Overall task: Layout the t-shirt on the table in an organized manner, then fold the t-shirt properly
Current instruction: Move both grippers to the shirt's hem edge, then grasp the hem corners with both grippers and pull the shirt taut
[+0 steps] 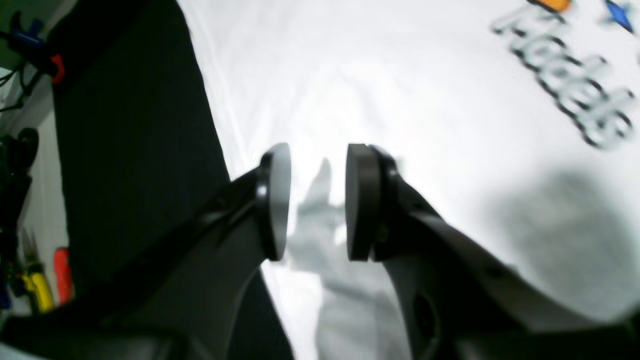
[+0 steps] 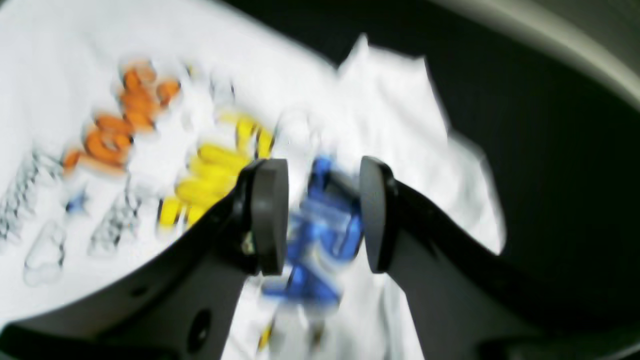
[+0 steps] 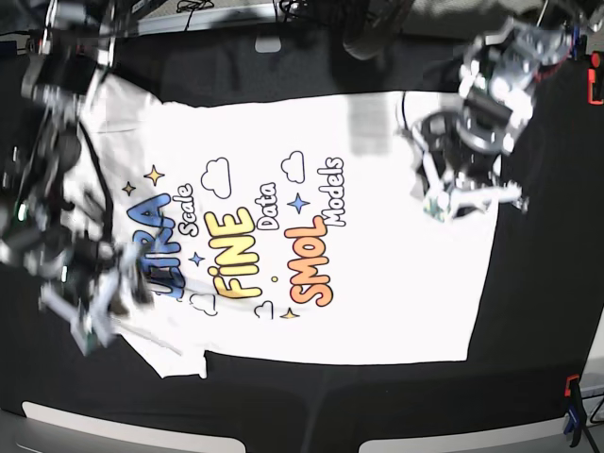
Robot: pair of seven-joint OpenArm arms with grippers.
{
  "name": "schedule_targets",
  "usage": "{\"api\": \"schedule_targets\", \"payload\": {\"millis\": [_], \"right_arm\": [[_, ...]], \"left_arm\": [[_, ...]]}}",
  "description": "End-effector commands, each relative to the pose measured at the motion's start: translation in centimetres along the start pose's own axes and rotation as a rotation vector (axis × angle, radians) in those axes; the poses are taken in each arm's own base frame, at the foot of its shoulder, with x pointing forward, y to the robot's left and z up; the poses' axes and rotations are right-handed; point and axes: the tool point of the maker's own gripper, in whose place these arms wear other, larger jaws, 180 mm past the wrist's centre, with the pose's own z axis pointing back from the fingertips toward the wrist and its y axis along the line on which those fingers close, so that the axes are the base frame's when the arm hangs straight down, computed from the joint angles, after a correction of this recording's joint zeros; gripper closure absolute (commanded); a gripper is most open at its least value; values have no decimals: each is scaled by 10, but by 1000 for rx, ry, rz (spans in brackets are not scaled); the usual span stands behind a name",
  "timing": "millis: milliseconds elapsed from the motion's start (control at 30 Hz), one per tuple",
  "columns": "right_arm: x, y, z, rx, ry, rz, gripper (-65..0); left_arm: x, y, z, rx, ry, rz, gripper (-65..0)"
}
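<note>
The white t-shirt (image 3: 311,236) lies spread on the black table (image 3: 538,311), print up, with blue, yellow and orange lettering. My left gripper (image 1: 317,200) hovers open over plain white cloth near the shirt's hem edge, nothing between its pads; in the base view the left gripper (image 3: 462,193) is at the shirt's right side. My right gripper (image 2: 322,215) stands open above the blue lettering (image 2: 320,235), close to a rumpled sleeve (image 2: 400,100). In the base view the right gripper (image 3: 94,316) is blurred at the shirt's lower left.
A blue clamp (image 1: 27,40) with a red tip marks the table edge, and yellow and red tool handles (image 1: 40,290) lie beyond it. Further clamps sit at the right edge (image 3: 595,90) and lower right corner (image 3: 571,401). Bare black cloth surrounds the shirt.
</note>
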Motion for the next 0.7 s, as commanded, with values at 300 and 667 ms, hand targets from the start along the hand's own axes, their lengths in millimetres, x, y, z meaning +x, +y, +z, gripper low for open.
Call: {"api": "schedule_targets", "payload": {"millis": [300,667], "right_arm": [[-93,71,74,121,210,139,-218],[-213,89,148,205,617,329,-218]], "left_arm": [[20,-13,29,-23,-68,48,-172],[15,-21,28,-35,-15,89,-172]]}}
